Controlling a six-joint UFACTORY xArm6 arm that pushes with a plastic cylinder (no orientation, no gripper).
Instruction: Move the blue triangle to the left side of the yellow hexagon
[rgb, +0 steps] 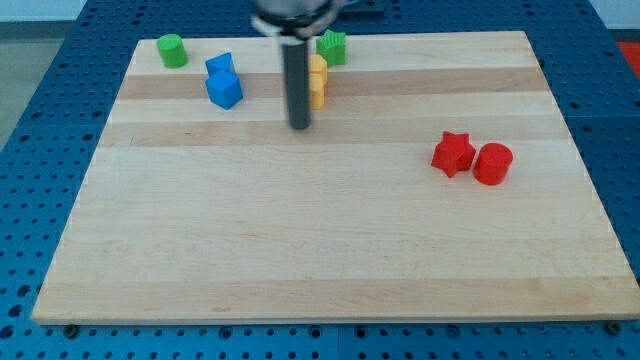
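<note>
Wooden desk (330, 260) fills most of the view, sitting on a blue pegboard surface (40, 150). Dark rod (298, 80) drops in from the desk's top edge, roughly mid-width; no claw on this arm, so nothing to call wide, narrow or holding. My tip (299, 127) rests on bare wood below and just to the view's left of the yellow blocks, to the view's right of the blue pair, touching none as far as I can tell. Red cylinder (493, 163) and red star (453, 153) sit touching side by side near the desk's right edge, about mid-height, star on the view's left. Blue cube (225, 90) lies near the top edge, left of centre; the blue triangle (219, 66) sits just above it, touching it, well to the view's left of the yellow blocks. Yellow hexagon (318, 70) and a second yellow block (317, 94) just below it are partly hidden behind the rod; second one's shape unclear. Green star (332, 46) at the top edge, just up-right of the hexagon. Green cylinder (172, 50) at the desk's top left corner.
</note>
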